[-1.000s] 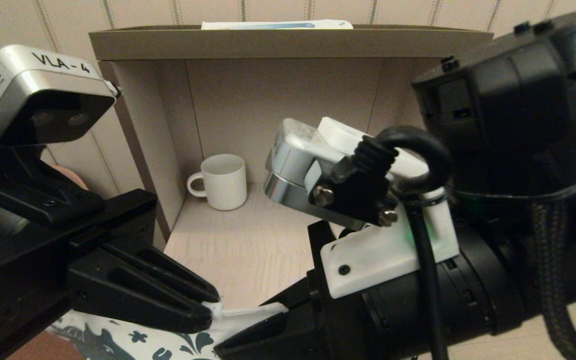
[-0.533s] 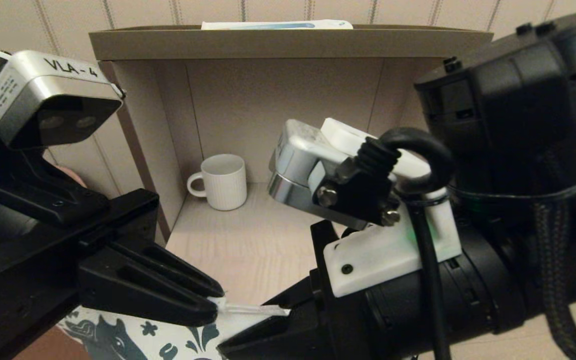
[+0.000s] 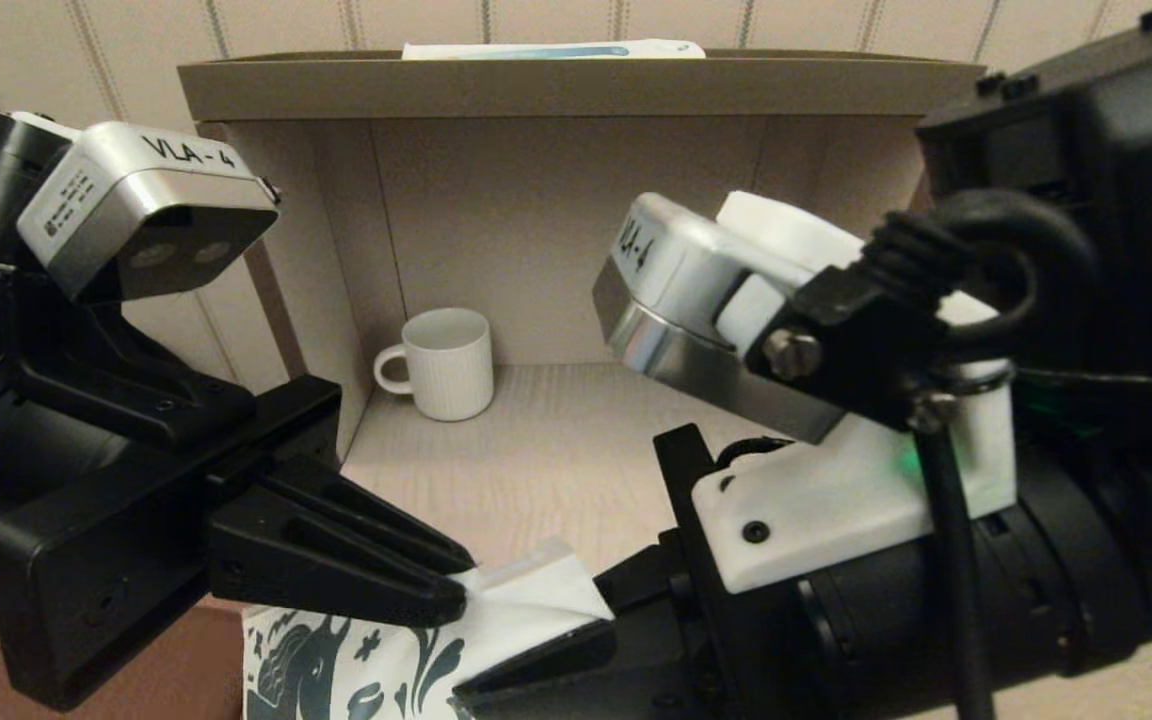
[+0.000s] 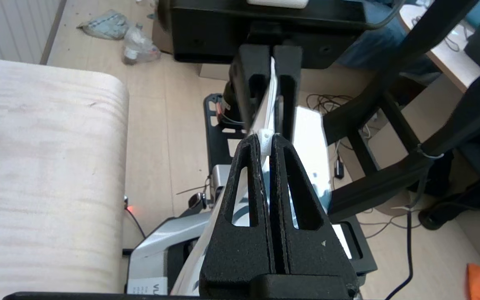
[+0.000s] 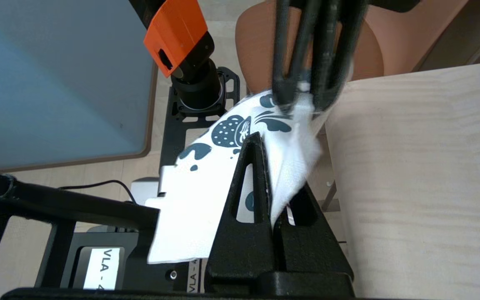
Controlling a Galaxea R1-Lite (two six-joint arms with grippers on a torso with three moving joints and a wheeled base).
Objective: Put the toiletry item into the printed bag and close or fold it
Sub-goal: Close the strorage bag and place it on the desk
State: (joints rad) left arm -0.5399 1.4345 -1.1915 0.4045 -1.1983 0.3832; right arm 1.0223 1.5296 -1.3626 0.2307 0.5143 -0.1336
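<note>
Printed bag [image 3: 376,660]: thin, limp white pouch with dark teal print, held in the air just off the front edge of the counter [image 3: 536,470], clear of its surface.

Left gripper [image 3: 456,598]: clenched on the bag's top strip.

Right gripper [image 5: 274,210]: clenched on the bag's right side, below the top edge, tips facing the left gripper's, nearly touching.

Handling, as judged: very light, floppy, creases readily, likely slick; best gripped at the stiffer zip-strip edge, near its ends; film could slip or tear under hard pulling.

Toiletry item: possibly the white-and-blue pack lying on top of the shelf unit at the back; whether the item is inside the bag cannot be told.

Mug [image 3: 441,362]: upright at the counter's back left corner, well apart.
</note>
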